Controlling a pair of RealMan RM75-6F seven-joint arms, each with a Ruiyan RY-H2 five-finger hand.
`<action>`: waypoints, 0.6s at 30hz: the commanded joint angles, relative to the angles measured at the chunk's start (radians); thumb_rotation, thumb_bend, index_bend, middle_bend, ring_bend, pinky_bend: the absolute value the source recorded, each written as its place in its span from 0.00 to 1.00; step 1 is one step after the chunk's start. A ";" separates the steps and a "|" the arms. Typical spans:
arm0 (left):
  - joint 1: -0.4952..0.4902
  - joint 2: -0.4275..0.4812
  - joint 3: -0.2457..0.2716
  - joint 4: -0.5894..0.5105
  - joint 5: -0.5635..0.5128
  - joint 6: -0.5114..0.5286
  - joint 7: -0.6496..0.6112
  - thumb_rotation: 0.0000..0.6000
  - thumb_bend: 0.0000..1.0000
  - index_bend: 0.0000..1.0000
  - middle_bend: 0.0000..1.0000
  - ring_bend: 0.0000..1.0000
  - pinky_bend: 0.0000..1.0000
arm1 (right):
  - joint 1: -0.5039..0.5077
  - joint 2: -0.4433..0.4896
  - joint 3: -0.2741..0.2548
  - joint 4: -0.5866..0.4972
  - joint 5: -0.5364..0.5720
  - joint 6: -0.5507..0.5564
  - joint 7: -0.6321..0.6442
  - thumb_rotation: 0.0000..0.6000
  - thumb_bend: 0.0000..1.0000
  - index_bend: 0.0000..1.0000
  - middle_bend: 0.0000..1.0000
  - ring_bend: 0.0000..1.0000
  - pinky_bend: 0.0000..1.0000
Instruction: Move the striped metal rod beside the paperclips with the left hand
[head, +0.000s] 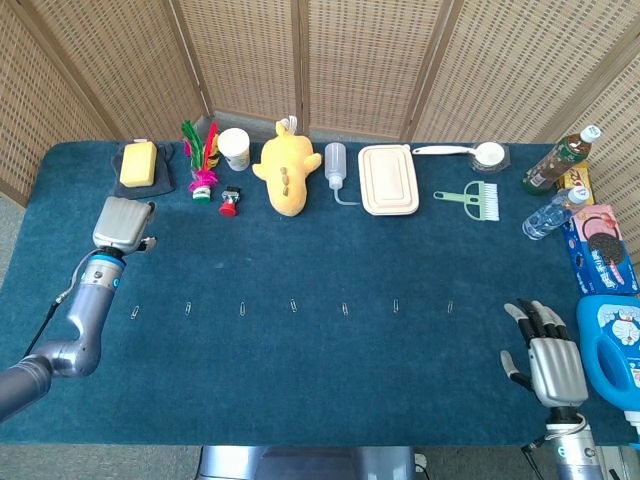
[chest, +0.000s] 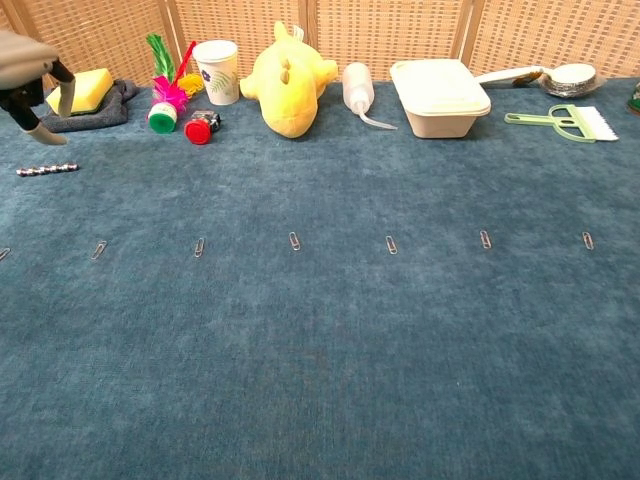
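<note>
The striped metal rod (chest: 47, 169) lies flat on the blue cloth at the far left, apart from the row of several paperclips (chest: 294, 240) that runs across the table nearer to me. My left hand (chest: 30, 85) hovers above the rod with its fingers (chest: 64, 97) hanging down and spread, holding nothing and not touching it. In the head view the left hand (head: 122, 224) covers the rod, with the paperclips (head: 293, 305) in a line below it. My right hand (head: 553, 366) rests open at the front right, far from both.
Along the back stand a yellow sponge (head: 138, 163) on a dark cloth, a feather shuttlecock (head: 203, 160), a paper cup (head: 234, 148), a yellow plush (head: 286, 170), a squeeze bottle (head: 335, 165) and a lunch box (head: 388, 180). Bottles, a biscuit box and a blue jug (head: 612, 345) line the right edge.
</note>
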 joint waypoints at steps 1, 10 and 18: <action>-0.028 -0.046 0.006 0.074 -0.021 -0.043 -0.014 0.95 0.35 0.51 0.98 0.87 0.72 | 0.000 -0.003 0.002 -0.001 0.007 -0.001 -0.006 1.00 0.39 0.18 0.15 0.10 0.14; -0.042 -0.138 0.008 0.222 -0.038 -0.072 -0.057 1.00 0.35 0.53 0.97 0.85 0.72 | -0.005 -0.012 0.002 0.010 0.014 0.005 -0.006 1.00 0.39 0.19 0.15 0.10 0.14; -0.058 -0.194 -0.003 0.331 -0.054 -0.115 -0.093 1.00 0.41 0.53 0.96 0.85 0.72 | -0.004 -0.021 0.006 0.020 0.008 0.016 -0.010 1.00 0.39 0.17 0.13 0.10 0.14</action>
